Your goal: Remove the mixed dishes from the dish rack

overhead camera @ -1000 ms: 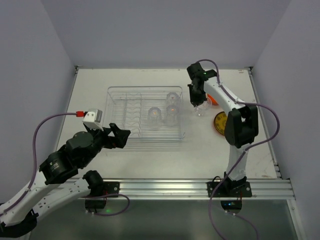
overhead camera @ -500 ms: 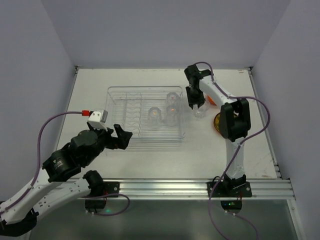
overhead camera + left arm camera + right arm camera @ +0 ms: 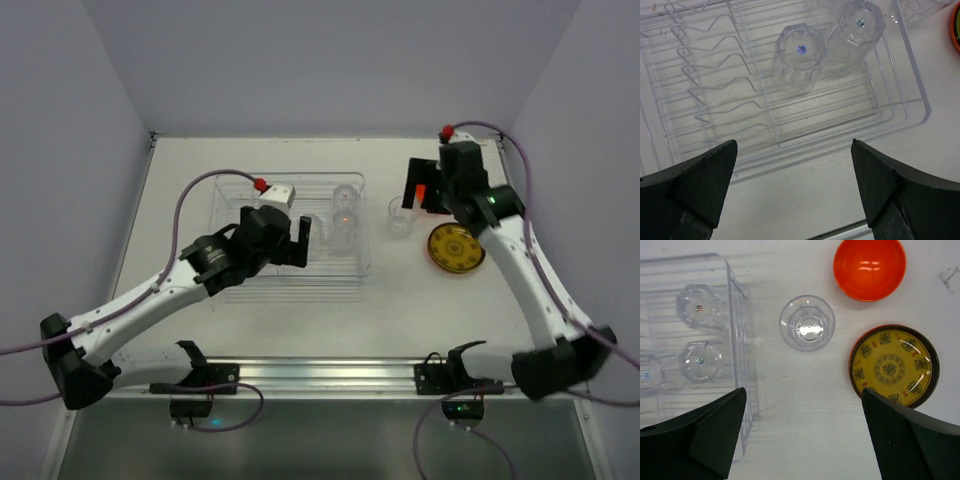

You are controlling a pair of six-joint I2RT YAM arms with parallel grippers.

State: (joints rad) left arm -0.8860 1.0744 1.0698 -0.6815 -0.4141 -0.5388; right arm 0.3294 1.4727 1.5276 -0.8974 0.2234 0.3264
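Top camera: I had the left arm stretched over the large clear plastic dish rack [image 3: 232, 195], left gripper [image 3: 302, 244] above its middle. The right arm reached far, right gripper [image 3: 408, 195] beside one small clear glass [image 3: 399, 219] standing on the white table [image 3: 300, 320]

Left wrist: fingers [image 3: 700, 180] were wide apart and empty, with two inverted glasses [image 3: 800, 55] in the rack below

Right wrist: the jaws were spread, holding nothing. I counted three inverted glasses racked, one glass outside, one glossy orange bowl [image 3: 869, 267] and one yellow patterned plate [image 3: 893, 365]

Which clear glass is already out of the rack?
The glass on the table beside the orange bowl; the others sit in the dish rack.
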